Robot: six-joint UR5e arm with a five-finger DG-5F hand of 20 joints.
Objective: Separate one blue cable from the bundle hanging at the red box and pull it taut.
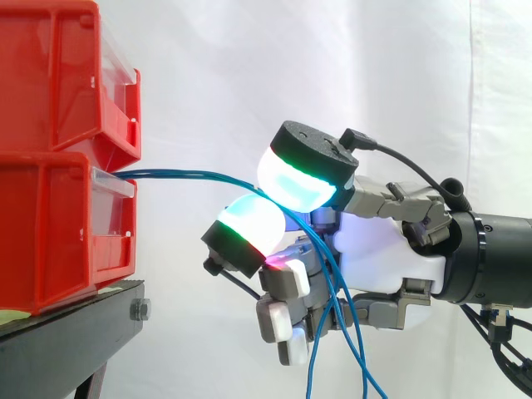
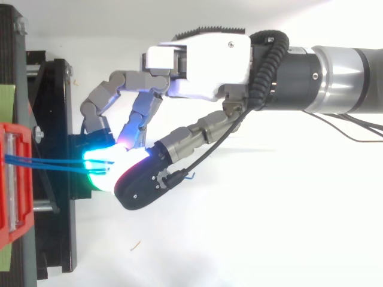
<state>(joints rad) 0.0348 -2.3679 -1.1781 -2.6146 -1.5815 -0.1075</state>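
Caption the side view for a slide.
Hand pinches blue cables leading from the red bins, their ends dangling below.

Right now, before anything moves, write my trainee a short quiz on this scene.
1. True or false: the blue cables run from the lower red box to the hand.
2. Where does the hand grip them? A) between two glowing pads; B) round the wrist; C) flat against the palm.
3. Fill in: past the hand, the cables' loose ends hang ___.
Key: 1 true; 2 A; 3 down.
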